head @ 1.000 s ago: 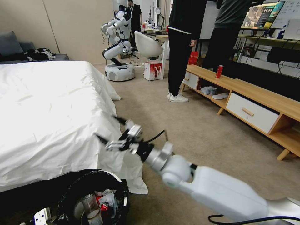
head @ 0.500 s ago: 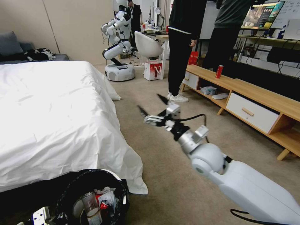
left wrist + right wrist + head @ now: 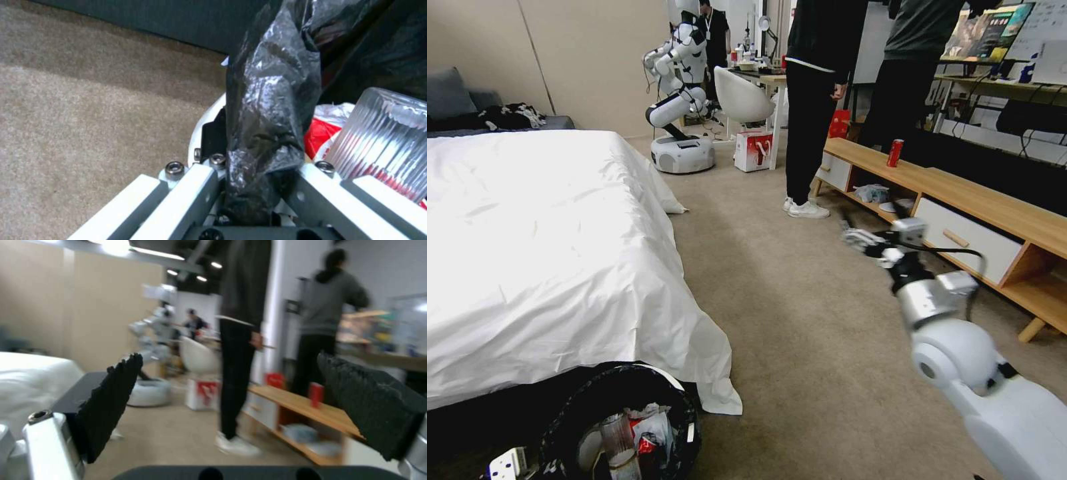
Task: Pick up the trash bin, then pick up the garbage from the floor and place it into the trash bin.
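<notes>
The trash bin (image 3: 587,397), lined with a crinkled black bag under a white rim, sits at the bottom left beside the bed corner. Garbage lies inside it: a clear ribbed bottle (image 3: 617,430), a red-white packet (image 3: 650,437) and white tissue. My left gripper (image 3: 507,463) is at the bin's near edge. In the left wrist view it (image 3: 256,173) is shut on the bagged rim (image 3: 271,86), with the bottle (image 3: 387,133) and the red packet (image 3: 320,133) beside it. My right gripper (image 3: 872,223) hangs open in the air in front of the wooden cabinet, its black pads (image 3: 111,400) wide apart and nothing between them.
A bed with a white sheet (image 3: 527,233) runs along the left. A low wooden cabinet (image 3: 994,213) runs along the right, with an upright red can (image 3: 896,153) on top. Two people (image 3: 814,100) and another robot (image 3: 680,100) stand at the back. Bare carpet (image 3: 787,313) lies between.
My right arm has swung from near the bed corner above the bin far to the right, toward the cabinet, with its gripper still open. The bin and left gripper have barely moved.
</notes>
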Robot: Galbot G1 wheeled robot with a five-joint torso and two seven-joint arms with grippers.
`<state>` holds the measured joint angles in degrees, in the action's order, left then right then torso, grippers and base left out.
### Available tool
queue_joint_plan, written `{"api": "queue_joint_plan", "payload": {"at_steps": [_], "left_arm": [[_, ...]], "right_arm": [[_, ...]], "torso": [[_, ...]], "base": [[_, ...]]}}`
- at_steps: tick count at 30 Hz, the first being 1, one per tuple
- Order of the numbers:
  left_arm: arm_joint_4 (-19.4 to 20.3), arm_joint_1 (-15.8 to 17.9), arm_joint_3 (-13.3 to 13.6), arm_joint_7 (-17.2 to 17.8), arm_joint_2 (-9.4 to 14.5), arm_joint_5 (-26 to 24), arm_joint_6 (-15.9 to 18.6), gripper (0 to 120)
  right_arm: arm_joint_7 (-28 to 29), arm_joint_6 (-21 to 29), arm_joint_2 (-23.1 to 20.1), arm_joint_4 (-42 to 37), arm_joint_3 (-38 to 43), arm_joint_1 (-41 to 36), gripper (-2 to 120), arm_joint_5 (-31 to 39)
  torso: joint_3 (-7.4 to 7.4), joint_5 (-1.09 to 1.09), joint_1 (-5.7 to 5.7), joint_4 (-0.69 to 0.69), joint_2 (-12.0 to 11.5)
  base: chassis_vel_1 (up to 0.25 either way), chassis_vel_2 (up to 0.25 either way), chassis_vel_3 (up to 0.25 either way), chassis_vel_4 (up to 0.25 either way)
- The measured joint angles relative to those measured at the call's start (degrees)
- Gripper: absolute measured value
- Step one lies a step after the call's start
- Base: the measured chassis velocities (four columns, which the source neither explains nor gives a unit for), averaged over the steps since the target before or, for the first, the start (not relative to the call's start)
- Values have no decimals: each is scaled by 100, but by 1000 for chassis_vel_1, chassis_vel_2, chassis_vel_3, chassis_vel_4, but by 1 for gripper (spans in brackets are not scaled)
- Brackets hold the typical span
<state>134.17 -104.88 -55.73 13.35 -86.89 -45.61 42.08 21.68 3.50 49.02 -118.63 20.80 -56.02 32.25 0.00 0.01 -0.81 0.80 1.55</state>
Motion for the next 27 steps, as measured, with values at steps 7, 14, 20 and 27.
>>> {"api": "queue_joint_plan", "payload": {"at_steps": [7, 14, 20, 27], "left_arm": [[-2, 29, 73, -76, -31, 156, -23, 1], [-40, 44, 158, -153, -33, 296, -53, 1], [-84, 63, 228, -229, 6, 385, -71, 1], [-93, 74, 212, -309, 76, 443, -95, 1]], "right_arm": [[452, 302, 365, -617, 652, -1360, 100, -459], [298, 0, 787, -749, 812, -2220, 100, -1215], [129, -364, 983, -708, 767, -2678, 100, -1666], [101, -468, 1006, -617, 781, -2894, 100, -1775]], "torso": [[0, -1, 0, 0, 0], [0, -1, 0, -1, 0], [0, -2, 0, 0, 0], [0, -2, 0, 0, 0]], "base": [[0, 0, 0, 0], [0, 0, 0, 0], [0, 0, 0, 0], [0, 0, 0, 0]]}}
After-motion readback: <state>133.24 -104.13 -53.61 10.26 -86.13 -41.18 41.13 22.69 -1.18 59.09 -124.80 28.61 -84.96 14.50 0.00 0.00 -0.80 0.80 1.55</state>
